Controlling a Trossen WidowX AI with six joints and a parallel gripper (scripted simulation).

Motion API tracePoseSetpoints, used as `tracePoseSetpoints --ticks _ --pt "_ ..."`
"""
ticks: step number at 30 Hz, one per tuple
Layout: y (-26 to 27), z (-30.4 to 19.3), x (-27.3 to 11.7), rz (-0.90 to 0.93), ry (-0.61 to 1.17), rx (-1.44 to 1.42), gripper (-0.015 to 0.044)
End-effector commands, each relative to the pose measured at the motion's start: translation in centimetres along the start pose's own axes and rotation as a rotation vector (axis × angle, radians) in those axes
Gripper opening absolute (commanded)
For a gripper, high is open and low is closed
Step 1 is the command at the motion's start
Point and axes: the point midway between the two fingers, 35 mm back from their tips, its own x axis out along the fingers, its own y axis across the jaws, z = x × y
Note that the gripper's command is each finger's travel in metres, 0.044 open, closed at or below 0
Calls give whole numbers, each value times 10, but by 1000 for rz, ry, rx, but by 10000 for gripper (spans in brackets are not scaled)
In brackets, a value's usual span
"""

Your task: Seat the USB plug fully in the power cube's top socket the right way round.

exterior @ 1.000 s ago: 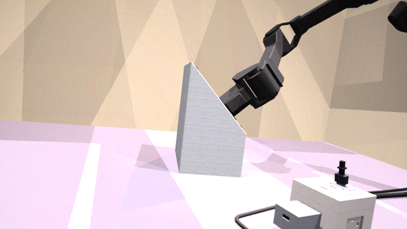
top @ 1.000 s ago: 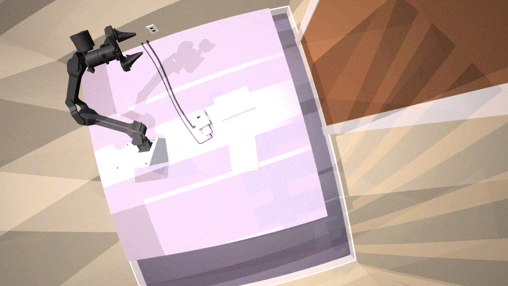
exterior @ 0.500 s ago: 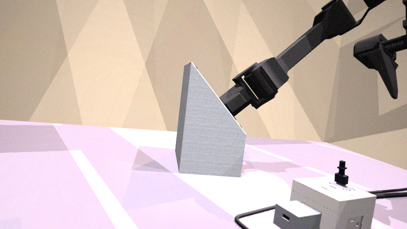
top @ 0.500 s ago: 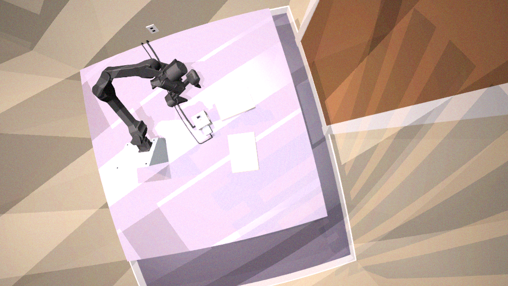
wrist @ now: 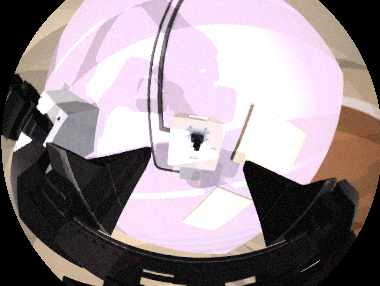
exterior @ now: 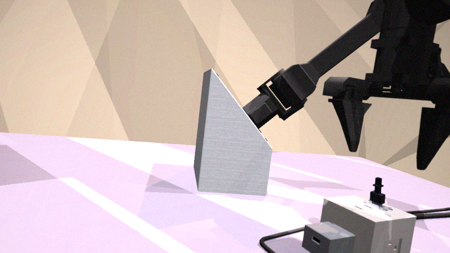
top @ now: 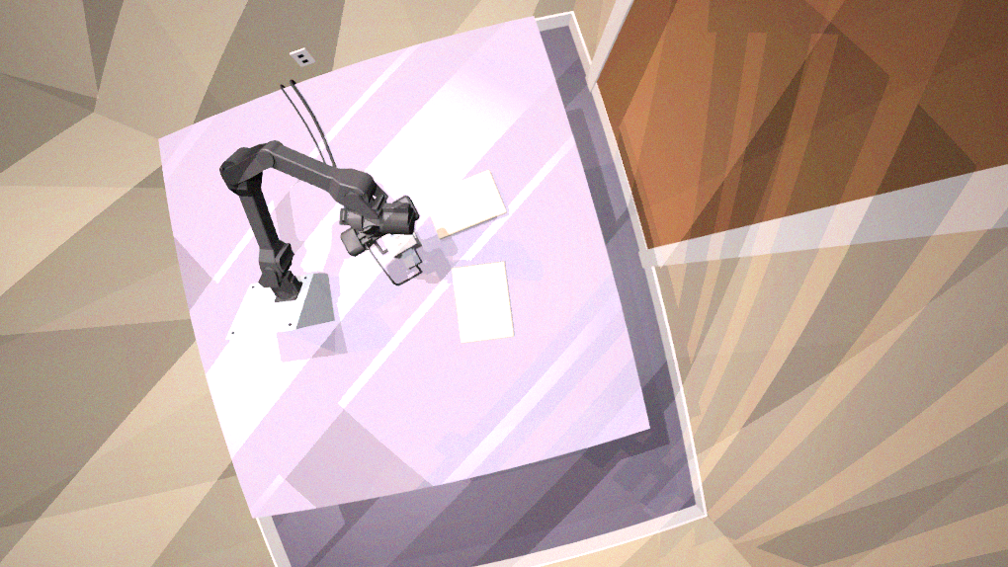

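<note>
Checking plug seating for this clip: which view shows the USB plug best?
Exterior: the USB plug stands upright in profile on the power cube, below the open hand. Wrist shows it end-on as a dark blot. In the top view the arm hides it.

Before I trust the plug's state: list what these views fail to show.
- USB plug orientation: too small in the exterior view, a dark blur in the wrist view.
- Power cube: partly covered by the gripper in the top view.
- Cube's lower right part: cut off by the exterior frame.

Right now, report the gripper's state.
Dark parallel-jaw gripper: open wide, holding nothing, poised above the small black USB plug standing in the pale grey power cube.
</note>
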Motion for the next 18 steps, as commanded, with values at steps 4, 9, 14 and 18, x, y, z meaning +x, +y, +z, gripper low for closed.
tracePoseSetpoints --ticks 4,9,14,18 --pt "1 0 3 3 -6 -2 440" --pt "1 -1 8 3 -6 -2 440" --pt "1 -1 13 2 -6 -2 440" --pt "1 -1 17 2 -6 -2 440"
